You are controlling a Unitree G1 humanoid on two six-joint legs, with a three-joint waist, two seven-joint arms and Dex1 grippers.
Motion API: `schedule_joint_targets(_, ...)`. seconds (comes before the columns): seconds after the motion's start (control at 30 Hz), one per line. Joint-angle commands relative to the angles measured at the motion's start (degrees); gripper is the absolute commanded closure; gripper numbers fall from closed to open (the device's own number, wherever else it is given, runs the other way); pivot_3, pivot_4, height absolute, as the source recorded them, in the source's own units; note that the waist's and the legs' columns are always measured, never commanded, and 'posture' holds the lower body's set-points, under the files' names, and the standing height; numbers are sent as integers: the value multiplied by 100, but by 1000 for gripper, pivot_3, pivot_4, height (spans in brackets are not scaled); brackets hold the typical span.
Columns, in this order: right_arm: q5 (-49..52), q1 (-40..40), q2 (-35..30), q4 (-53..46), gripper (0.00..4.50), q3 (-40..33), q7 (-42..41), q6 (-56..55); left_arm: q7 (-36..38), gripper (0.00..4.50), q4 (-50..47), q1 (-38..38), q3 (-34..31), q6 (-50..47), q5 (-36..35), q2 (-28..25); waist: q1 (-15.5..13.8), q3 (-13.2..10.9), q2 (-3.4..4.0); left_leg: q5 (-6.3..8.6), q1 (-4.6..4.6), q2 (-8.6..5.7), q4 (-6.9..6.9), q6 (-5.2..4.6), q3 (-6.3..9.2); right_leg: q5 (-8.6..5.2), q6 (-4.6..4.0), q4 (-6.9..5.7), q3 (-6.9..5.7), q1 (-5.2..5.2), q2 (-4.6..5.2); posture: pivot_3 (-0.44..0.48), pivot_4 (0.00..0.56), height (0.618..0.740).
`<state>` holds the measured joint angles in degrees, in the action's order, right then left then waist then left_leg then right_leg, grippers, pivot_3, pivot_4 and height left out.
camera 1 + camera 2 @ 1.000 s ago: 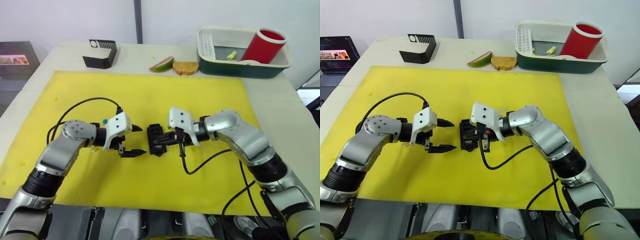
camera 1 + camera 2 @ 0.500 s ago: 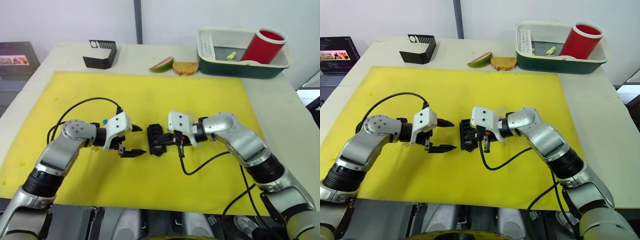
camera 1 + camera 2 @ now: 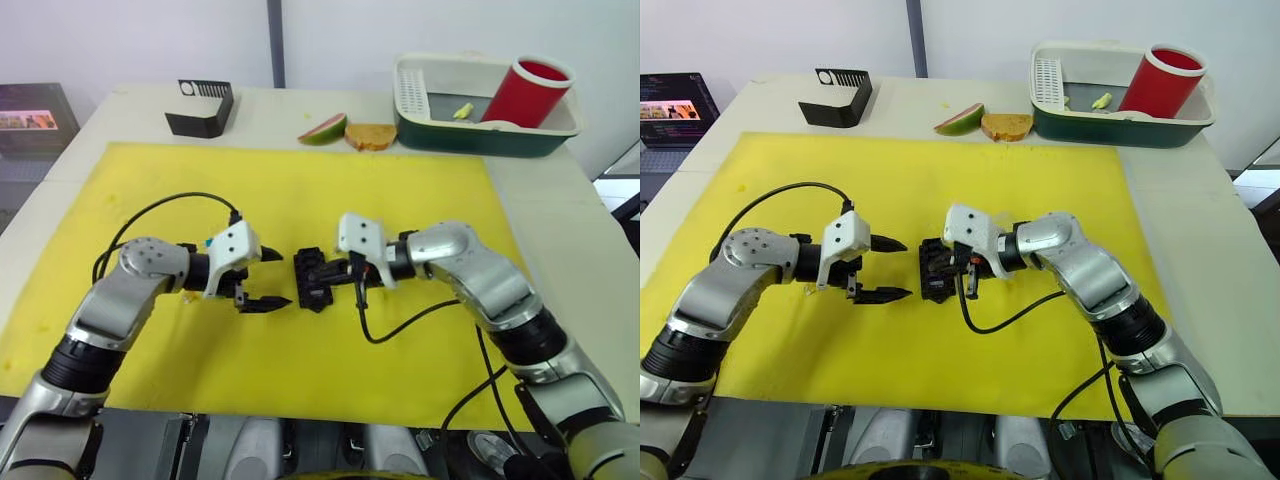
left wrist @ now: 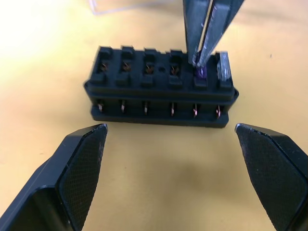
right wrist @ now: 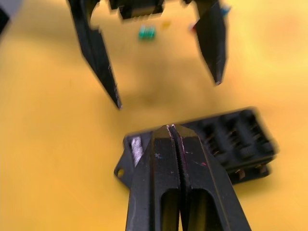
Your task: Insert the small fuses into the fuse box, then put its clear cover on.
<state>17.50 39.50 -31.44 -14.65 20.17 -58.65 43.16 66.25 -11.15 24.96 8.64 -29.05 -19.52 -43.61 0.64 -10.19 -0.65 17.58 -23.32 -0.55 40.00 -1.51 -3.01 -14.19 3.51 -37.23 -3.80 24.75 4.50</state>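
Observation:
The black fuse box [image 3: 312,279] lies mid-mat on the yellow mat, between my two grippers. My right gripper [image 4: 198,61] is shut, and its tips pinch a purple fuse [image 4: 201,73] sitting in the box's second-to-last slot. A clear fuse [image 4: 224,67] fills the end slot beside it; the other slots look bare. My left gripper [image 3: 285,279] stands open just left of the box, touching nothing. Loose small fuses lie behind it: a green one [image 5: 147,32] and a blue one [image 3: 210,242]. A faint clear edge, seemingly the clear cover [image 4: 120,6], shows beyond the box.
A black slotted-wall holder [image 3: 201,107] stands at the table's far left. A mango slice [image 3: 324,129] and bread [image 3: 371,135] lie past the mat. A green-and-white basket [image 3: 480,138] with a red cup [image 3: 530,92] sits far right. Black cables trail from both wrists.
The left arm has barely moved, still open. The right gripper stays shut at the fuse box.

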Motion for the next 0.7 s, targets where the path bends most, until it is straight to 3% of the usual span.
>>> schedule_joint_targets(0.03,445,279,-2,-342,4449,-708,95,184,143,0,-280,76,-551,-248,-445,-262,0,0,0,0,-1,0,0,0,0,0,0,0,0,1,0,0,150,740)
schedule_joint_targets(0.1,505,268,-52,-343,4449,-1038,210,38,231,0,-349,0,-816,-397,-666,-471,1,0,0,0,0,0,0,0,1,0,0,1,0,1,0,0,150,740)
schedule_joint_targets(0.3,47,-148,-1260,27,4449,-1569,-244,-1218,578,0,-186,-532,-1898,-610,-1109,-1354,-16,-2,2,0,-3,0,-1,1,2,0,0,9,0,1,3,0,150,740)
schedule_joint_targets(0.4,397,-425,-2029,348,3612,-2053,-948,-1266,924,0,215,-1074,-2528,-514,-1045,-1940,1,-4,3,0,-2,0,-1,0,0,0,0,12,0,-1,3,0,150,740)
schedule_joint_targets(0.53,512,-854,-2924,843,1585,-2448,-1693,-1495,1428,0,1065,-2004,-3217,-78,-675,-2609,25,-12,15,1,0,1,-8,-1,-2,-1,-1,11,0,4,3,0,150,740)
schedule_joint_targets(0.63,505,-1103,-3246,1178,60,-2620,-1955,-1697,1606,0,1554,-2437,-3589,204,-552,-2777,16,-12,17,1,3,3,-11,0,-2,-2,-3,10,0,3,4,0,150,740)
schedule_joint_targets(0.7,485,-1242,-3409,1457,60,-2746,-2102,-1823,1711,0,1840,-2669,-3834,344,-470,-2833,15,-13,18,1,3,3,-11,1,-2,-8,-14,10,1,4,8,0,150,740)
